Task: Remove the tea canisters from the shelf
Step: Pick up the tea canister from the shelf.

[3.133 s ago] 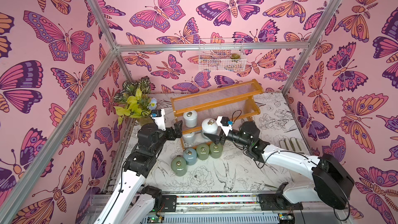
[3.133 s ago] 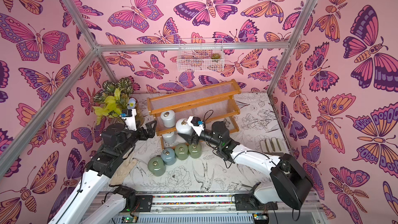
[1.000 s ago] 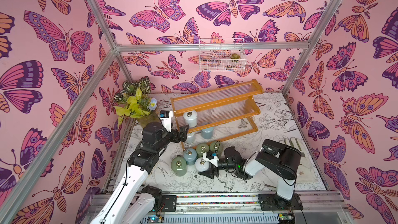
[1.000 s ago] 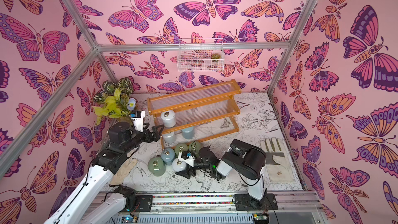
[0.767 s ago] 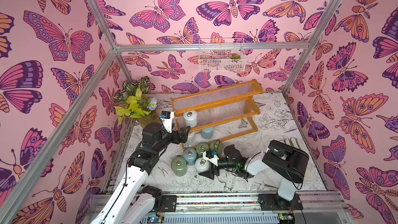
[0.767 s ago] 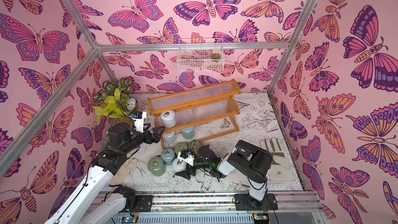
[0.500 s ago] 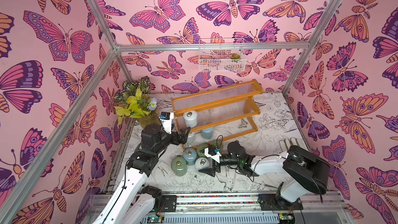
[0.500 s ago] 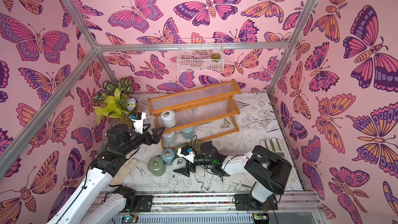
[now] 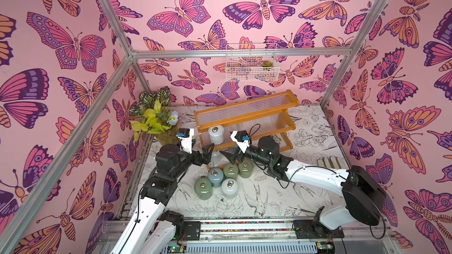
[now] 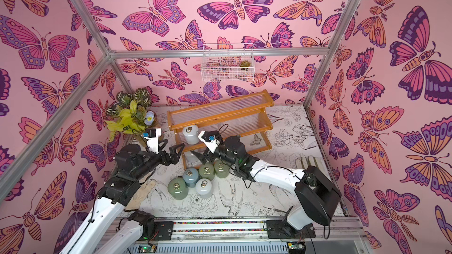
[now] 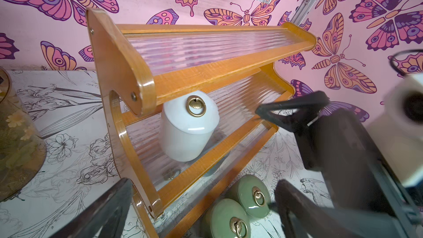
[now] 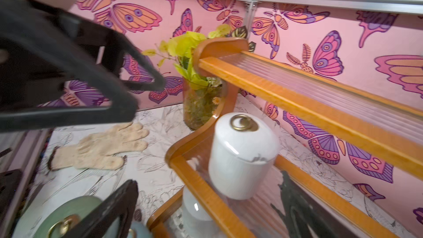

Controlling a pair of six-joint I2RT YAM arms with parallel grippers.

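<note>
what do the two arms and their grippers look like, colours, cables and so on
The left arm and right arm match: white link shells, bulky black joints, thin black cables running alongside. The left gripper and right gripper are black, with angular open-frame triangular jaws. Each wrist carries a white camera housing with a small blue mark.

Cannot see lowest canister [image 12: 194, 209] whole: tucked under a tier of the shelf [image 12: 297, 101]. Lose green canister [image 12: 41, 216] at picture's edge.
</note>
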